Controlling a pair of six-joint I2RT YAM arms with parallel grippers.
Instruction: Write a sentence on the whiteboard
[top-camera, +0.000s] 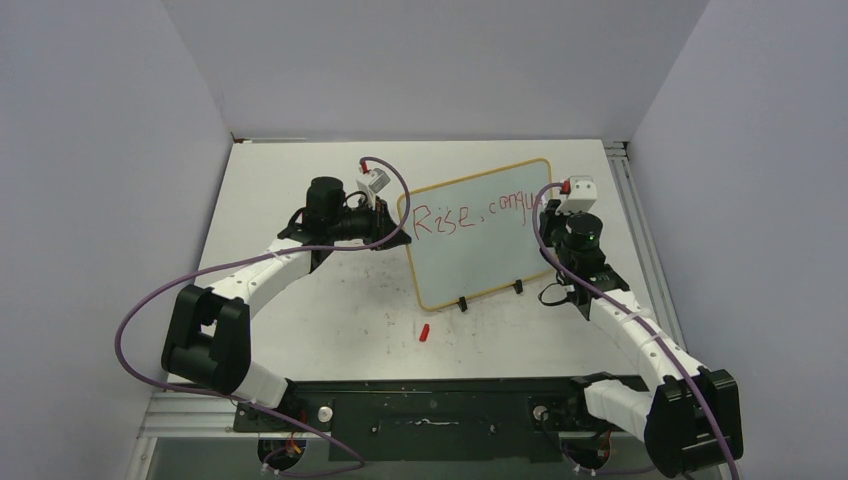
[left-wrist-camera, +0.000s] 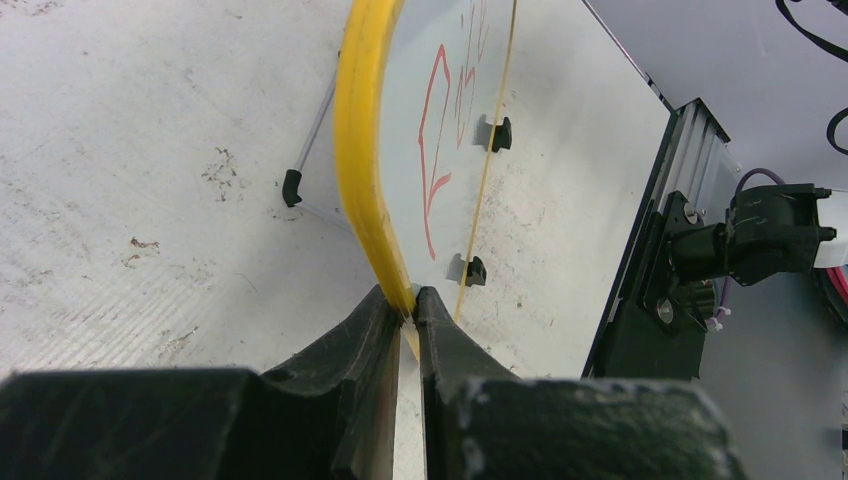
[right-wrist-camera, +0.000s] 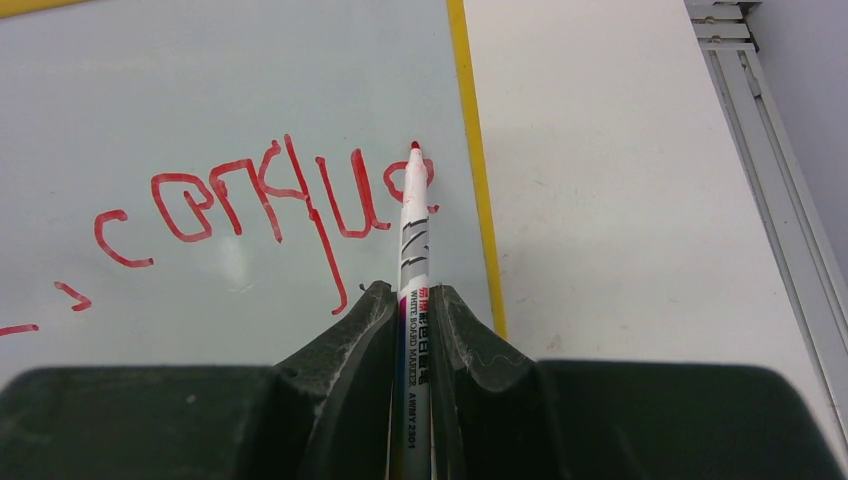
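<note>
Red marker (right-wrist-camera: 413, 230) is clenched in the right gripper (right-wrist-camera: 405, 300), barrel running straight out from the fingers. Its tip is at the last letter of the sentence (right-wrist-camera: 265, 190), just beside the right frame of the whiteboard (top-camera: 470, 260). Judged: no room rightward, free surface lies below the line. The left gripper (left-wrist-camera: 403, 300) is clamped on the board's left edge, and the board stands propped between the two.

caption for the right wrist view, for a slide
Right pincer holds a red marker, tip at the whiteboard, at the end of the red sentence.
</note>
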